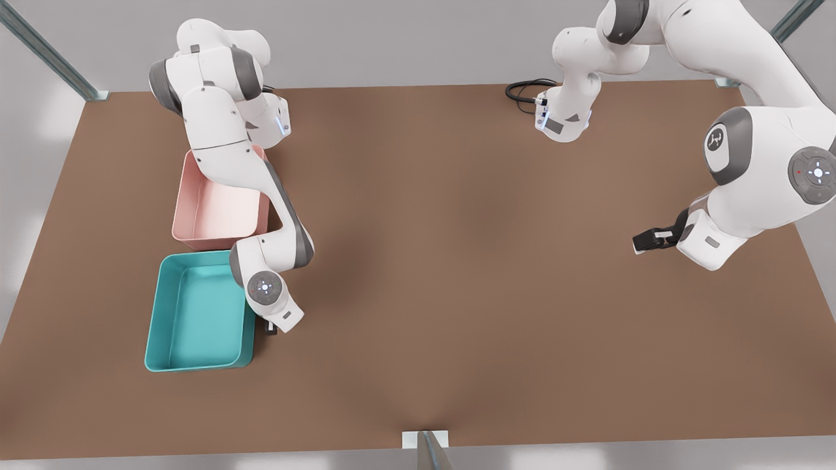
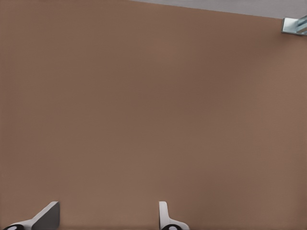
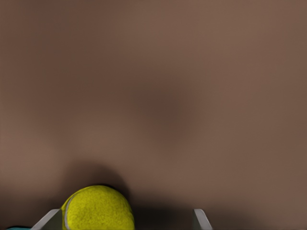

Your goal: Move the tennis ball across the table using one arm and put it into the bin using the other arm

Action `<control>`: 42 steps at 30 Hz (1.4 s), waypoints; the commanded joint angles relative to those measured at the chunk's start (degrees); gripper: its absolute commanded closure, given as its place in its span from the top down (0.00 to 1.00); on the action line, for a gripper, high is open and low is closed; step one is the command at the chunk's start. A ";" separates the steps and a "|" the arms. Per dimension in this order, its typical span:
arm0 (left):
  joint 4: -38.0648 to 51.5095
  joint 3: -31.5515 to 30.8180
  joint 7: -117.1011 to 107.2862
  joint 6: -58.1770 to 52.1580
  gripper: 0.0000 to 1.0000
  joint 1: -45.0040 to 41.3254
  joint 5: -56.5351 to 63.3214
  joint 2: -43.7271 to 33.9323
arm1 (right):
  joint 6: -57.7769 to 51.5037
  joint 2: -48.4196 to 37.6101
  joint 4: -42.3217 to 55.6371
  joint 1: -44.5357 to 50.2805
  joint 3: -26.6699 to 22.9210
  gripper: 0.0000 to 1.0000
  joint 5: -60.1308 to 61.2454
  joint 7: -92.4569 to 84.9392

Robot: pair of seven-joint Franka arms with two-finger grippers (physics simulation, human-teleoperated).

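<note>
No readable text, numbers or brand names anywhere. Only sign: small white logo mark on a grey joint cap (image 1: 716,140) of the arm near the table's (image 1: 457,261) edge at the front view's right; too small to identify.

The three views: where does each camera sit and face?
Front view: high above, looking down at the table, both arms, pink bin, teal bin.
Left wrist view: on the left gripper, facing bare table; open fingers show.
Right wrist view: on the right gripper, facing the tennis ball between open fingers.
Shared: the table.
</note>
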 commanded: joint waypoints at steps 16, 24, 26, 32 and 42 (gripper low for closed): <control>-0.06 0.01 -0.90 -1.16 1.00 0.00 0.03 -0.03 | 0.06 -0.25 -2.96 -0.26 -0.02 1.00 0.07 0.39; -0.06 0.01 -0.99 -1.42 1.00 0.00 -0.06 -0.03 | -0.38 -0.52 -3.85 -0.26 -1.16 1.00 -0.02 1.71; -0.06 0.01 -0.90 -1.42 1.00 0.00 -0.06 -0.03 | -0.47 -0.52 -3.85 -0.35 -1.42 1.00 -0.02 1.71; -0.06 0.01 -0.90 -1.42 1.00 0.00 -0.06 -0.03 | 0.06 0.10 -3.85 -0.35 -1.69 1.00 -0.02 1.89; -0.15 -0.16 -0.90 -1.42 1.00 -0.53 0.30 0.23 | 0.85 0.63 -4.20 -0.35 -1.69 1.00 -0.02 2.94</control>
